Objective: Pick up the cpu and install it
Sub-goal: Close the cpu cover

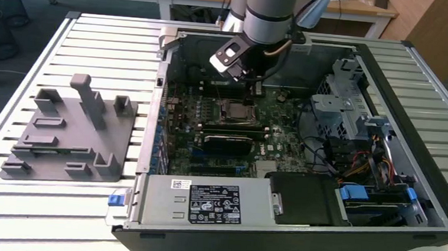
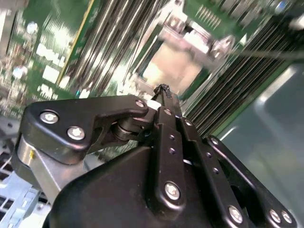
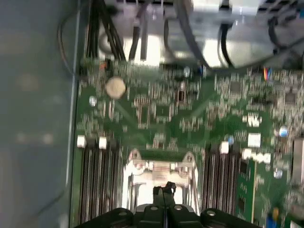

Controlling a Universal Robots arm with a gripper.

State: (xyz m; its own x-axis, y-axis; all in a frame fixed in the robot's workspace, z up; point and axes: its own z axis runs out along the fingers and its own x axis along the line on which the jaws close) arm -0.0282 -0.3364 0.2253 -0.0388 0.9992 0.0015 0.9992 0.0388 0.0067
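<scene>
**Exterior view.** Your arm [image 1: 267, 10] reaches down into the open computer case [image 1: 279, 248]. The gripper [image 1: 256, 91] hangs above the motherboard [image 1: 286, 142]. The socket [image 1: 237, 110] lies at about 7 o'clock from the fingertips, close by. The grey tray [image 1: 56, 149] with upright posts stands on the slatted table [image 1: 45, 208], at 9 o'clock from the case and just beside it.

**Wrist views.** In both wrist views you find the gripper [image 2: 163, 90] [image 3: 164, 187] with its two fingers pressed together tip to tip and nothing between them. In the second wrist view a pale square, which you may take as the cpu [image 2: 173, 66], lies flat beyond the tips, inside the metal frame of the socket [image 2: 216, 47]. Blur hides its rim. In the first wrist view the cpu [image 3: 142, 187] sits between two banks of memory slots [image 3: 97, 180], partly behind the fingertips.
</scene>
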